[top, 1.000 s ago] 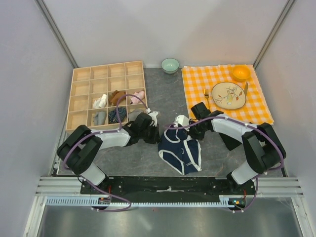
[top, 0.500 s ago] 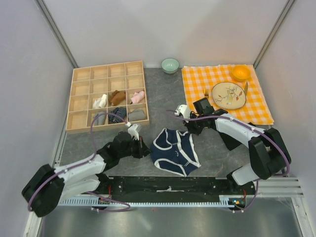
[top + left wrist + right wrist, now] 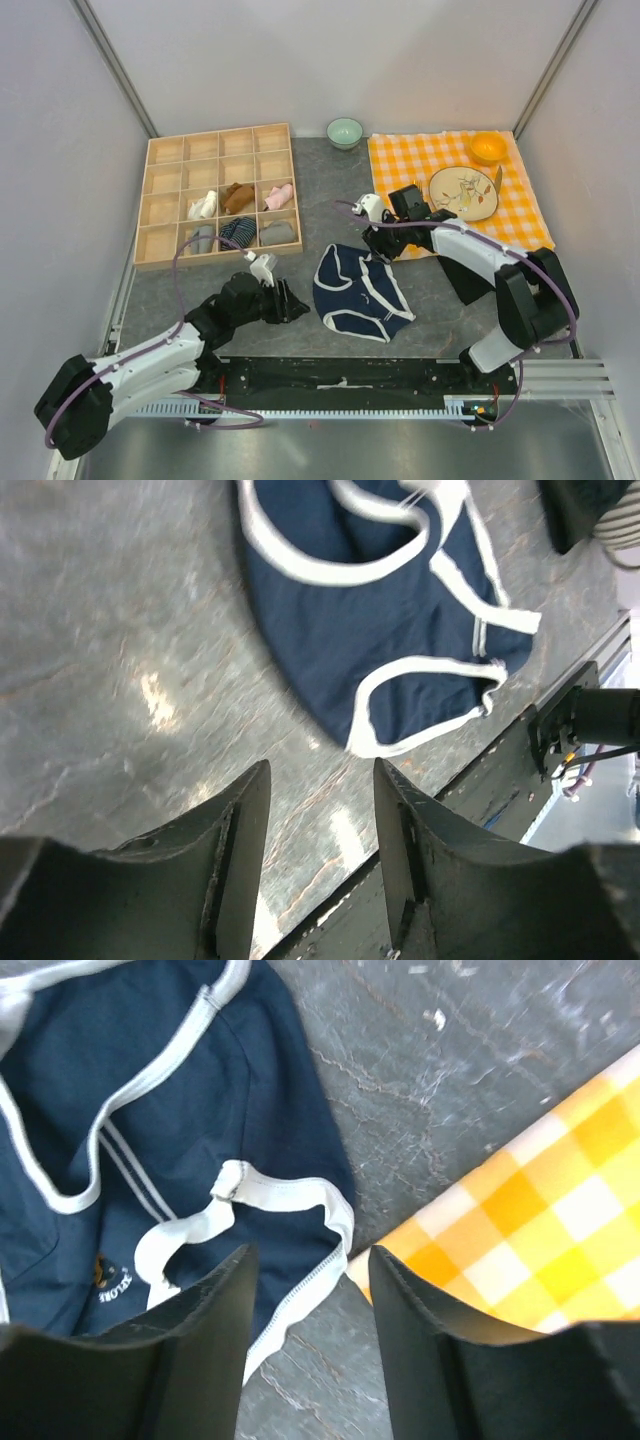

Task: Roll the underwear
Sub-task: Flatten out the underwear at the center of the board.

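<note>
Released since a second ago, when both my pincers had it bunched between them, the underwear [image 3: 360,292] now lies spread out on the grey table [image 3: 330,190], just below the middle of the overhead frame. Near the centre of my right wrist view a strip of its white trim curls back over the navy fabric.

My left pincer [image 3: 285,303] sits just left of the garment, fingers spread, with nothing but bare table between them. My right pincer [image 3: 378,245] hovers at its upper right edge, spread too and holding nothing. The corner of the orange checked cloth [image 3: 450,160] lies just beside the garment there.

I judge the step in hand to be laying it flat before the first turn of the roll. To do that well I would smooth the curled trim first. Then I would take one edge with both pincers level with each other, so the roll starts straight and not as a cone. I must pinch navy fabric only, since at the upper right I could easily catch the cloth corner too. My left wrist view is smeared, so the lower hem may be folded under; that is worth checking before I roll over it.

Further out, the wooden tray [image 3: 215,130] at upper left and the plate [image 3: 463,193] at upper right are well apart from the work
</note>
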{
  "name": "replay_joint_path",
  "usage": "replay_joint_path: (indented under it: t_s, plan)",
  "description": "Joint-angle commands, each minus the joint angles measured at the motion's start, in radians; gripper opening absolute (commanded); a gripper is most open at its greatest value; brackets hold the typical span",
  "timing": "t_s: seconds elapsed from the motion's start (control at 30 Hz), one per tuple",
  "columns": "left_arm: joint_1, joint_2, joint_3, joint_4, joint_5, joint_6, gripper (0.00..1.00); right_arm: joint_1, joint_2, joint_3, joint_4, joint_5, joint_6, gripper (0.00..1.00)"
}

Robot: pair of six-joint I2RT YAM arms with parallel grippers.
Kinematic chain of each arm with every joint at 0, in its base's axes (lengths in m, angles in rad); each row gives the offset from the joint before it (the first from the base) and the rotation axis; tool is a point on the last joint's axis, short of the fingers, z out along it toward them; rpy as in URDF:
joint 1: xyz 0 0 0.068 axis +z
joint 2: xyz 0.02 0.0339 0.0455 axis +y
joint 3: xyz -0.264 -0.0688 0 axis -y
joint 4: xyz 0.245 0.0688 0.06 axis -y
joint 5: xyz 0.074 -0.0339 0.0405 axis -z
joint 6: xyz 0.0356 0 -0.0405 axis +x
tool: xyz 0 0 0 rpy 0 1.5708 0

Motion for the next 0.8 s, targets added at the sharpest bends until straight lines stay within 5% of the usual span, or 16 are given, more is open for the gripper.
replay_joint_path:
  t_s: [0.0, 0.3, 0.47, 0.77]
  plan:
    - [-0.003, -0.042, 0.129, -0.047, -0.046, 0.181, 0.54, -0.022, -0.142, -0.002, -0.047, -0.088, -0.087, 0.57]
    - [-0.033, 0.393, 0.368, 0.195, 0.155, 0.696, 0.58, -0.210, -0.211, 0.021, -0.231, -0.376, -0.159, 0.57]
    - [-0.056, 0.729, 0.678, 0.007, 0.195, 0.966, 0.58, -0.302, -0.223, 0.020, -0.284, -0.448, -0.188, 0.57]
    - [-0.113, 0.972, 0.977, -0.237, 0.141, 1.318, 0.58, -0.327, -0.210, 0.035, -0.334, -0.480, -0.232, 0.57]
